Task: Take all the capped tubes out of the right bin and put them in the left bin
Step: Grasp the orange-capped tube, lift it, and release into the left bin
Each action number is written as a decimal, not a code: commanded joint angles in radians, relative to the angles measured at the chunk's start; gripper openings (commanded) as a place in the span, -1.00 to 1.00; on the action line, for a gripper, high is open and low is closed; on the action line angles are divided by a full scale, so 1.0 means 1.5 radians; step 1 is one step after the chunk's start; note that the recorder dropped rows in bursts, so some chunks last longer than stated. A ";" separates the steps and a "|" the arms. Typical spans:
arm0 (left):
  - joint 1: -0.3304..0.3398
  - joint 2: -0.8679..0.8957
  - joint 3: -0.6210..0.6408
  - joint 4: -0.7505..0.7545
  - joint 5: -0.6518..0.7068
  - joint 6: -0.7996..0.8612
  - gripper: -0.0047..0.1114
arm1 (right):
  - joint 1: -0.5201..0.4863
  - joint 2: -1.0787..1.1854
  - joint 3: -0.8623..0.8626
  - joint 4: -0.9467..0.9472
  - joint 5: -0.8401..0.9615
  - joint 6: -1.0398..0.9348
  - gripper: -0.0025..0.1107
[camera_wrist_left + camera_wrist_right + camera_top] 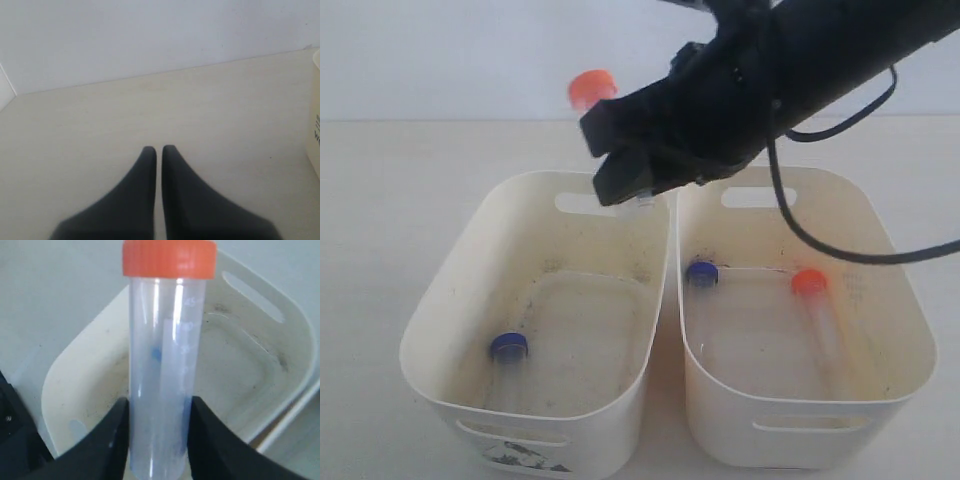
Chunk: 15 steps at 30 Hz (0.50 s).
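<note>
My right gripper (612, 150) hangs over the back rim of the left bin (430, 330) and is shut on an orange-capped tube (591, 88). In the right wrist view this tube (165, 355) stands cap-up between the two fingers of the gripper (160, 407), with the left bin's speckled floor (235, 375) beneath it. One blue-capped tube (508, 348) lies in the left bin. The right bin (905, 330) holds a blue-capped tube (701, 272) and an orange-capped tube (810, 283). My left gripper (159, 150) is shut on nothing, well above the table.
The two bins stand side by side, walls nearly touching, on a pale table (380, 200). A black cable (800, 230) from the right arm loops over the right bin. In the left wrist view a bin wall (315, 125) with dark print shows at the frame edge.
</note>
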 commanded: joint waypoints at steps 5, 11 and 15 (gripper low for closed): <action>0.001 -0.001 -0.003 -0.001 -0.006 -0.008 -0.84 | 0.098 0.070 0.000 -0.046 -0.096 -0.042 -0.33; 0.001 -0.001 -0.003 -0.001 -0.006 -0.008 -0.84 | 0.097 0.078 0.000 -0.057 -0.101 0.008 -0.80; 0.001 -0.001 -0.003 -0.001 -0.008 -0.008 -0.84 | 0.097 0.022 0.000 -0.181 -0.091 0.162 -0.96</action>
